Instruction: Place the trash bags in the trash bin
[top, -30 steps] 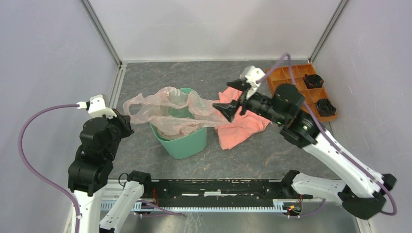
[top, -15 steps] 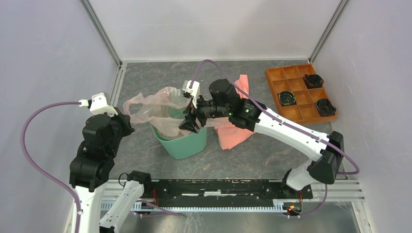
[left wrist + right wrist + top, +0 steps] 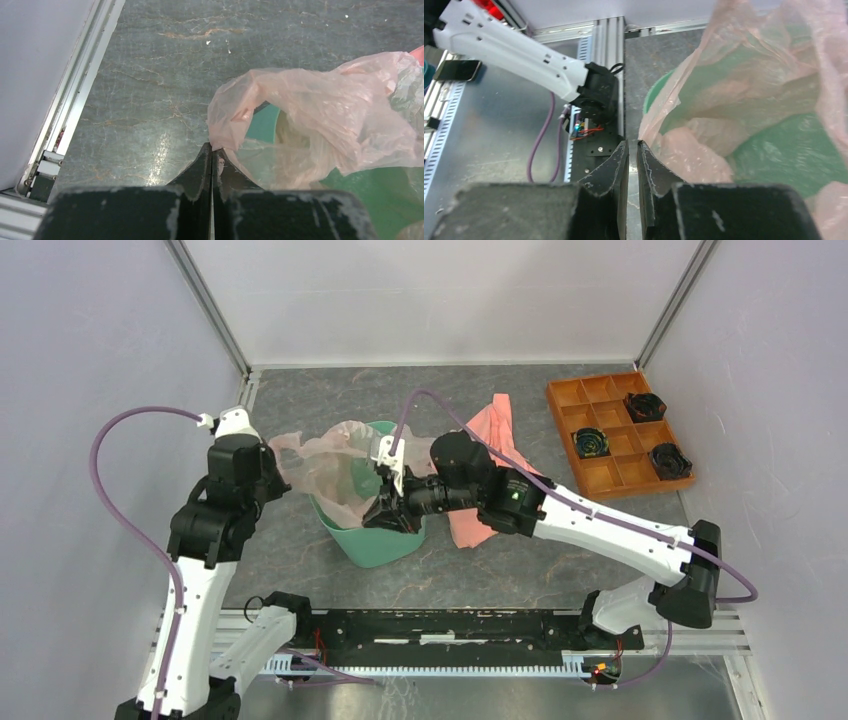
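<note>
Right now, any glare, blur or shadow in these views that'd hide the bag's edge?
Top external: even light, sharp, only soft shadows; the trash bag reads faint over the trash bin. Left wrist: glare patch on the table beside the left gripper, itself soft; the bag edge is sharp. Right wrist: right gripper out of focus, bag low in contrast against the green.

Pink bag (image 3: 330, 465) draped over green bin (image 3: 372, 546)

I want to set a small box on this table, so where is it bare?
Bare table lies along the back wall, left of the orange tray, and in a strip between the trash bin and the front rail. Crowded around the bin: trash bag, left gripper, right gripper, salmon cloth.
</note>
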